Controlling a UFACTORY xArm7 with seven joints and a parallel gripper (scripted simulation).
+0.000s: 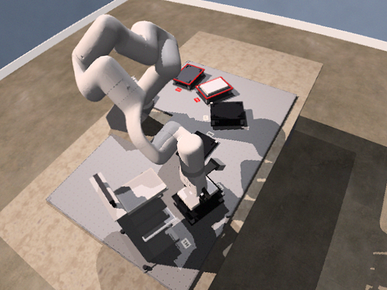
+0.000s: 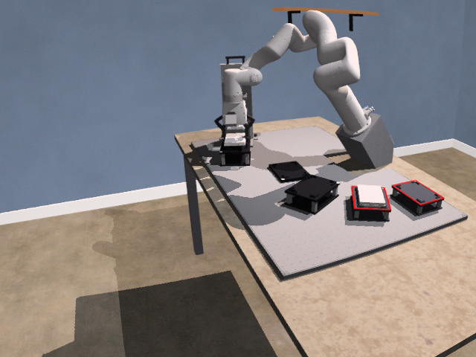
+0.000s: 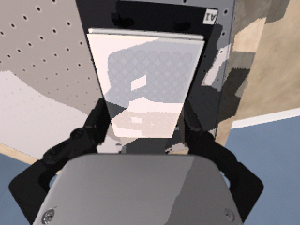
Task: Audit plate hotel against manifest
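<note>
My gripper [image 1: 201,194] is shut on the long sides of a white plate [image 1: 192,198], near one short end. The plate lies flat over the black landing nest [image 1: 199,206], right beside the plate hotel H1 [image 1: 144,213]. In the wrist view the plate [image 3: 147,89] sits between my two black fingers, with the dark nest [image 3: 206,70] under it. I cannot tell whether the plate touches the nest. In the exterior view the gripper [image 2: 234,132] holds the plate [image 2: 234,139] at the top of the nest [image 2: 235,152]. A plate edge [image 1: 157,231] shows in a lower hotel slot.
Two red-rimmed quarantine nests stand at the far end: one [image 1: 188,75] is empty, the other [image 1: 214,87] holds a white plate. A raised black nest [image 1: 227,115] and a low flat black nest [image 1: 206,143] stand between them and my gripper. The table edge is close to the landing nest.
</note>
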